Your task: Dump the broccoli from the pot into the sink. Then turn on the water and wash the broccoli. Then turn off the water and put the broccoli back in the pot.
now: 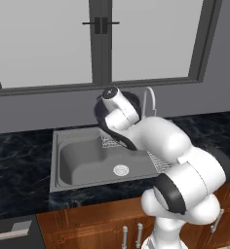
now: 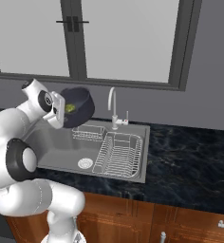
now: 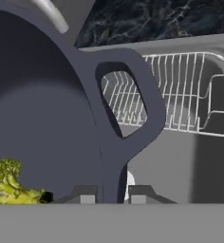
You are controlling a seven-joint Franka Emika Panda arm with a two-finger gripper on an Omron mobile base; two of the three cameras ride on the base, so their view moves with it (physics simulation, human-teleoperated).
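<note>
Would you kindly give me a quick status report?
Gripper shut on dark blue-grey pot rim. Pot tipped over grey steel sink. Yellow-green broccoli inside pot. Nothing in the way.

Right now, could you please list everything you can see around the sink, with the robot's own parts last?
pot: one, dark blue-grey, held tilted above the sink's left side
broccoli: one, yellow-green, inside the tilted pot
sink: one, grey steel, set in the countertop
drain: one, white-rimmed, on the basin floor
wire racks: two, pale, in the sink
faucet: one, chrome, behind the sink
countertop: one, dark marbled
window: one, dark-framed, above
cabinets: brown wood, below
hand: one, shut on the pot's rim by its loop handle
</note>
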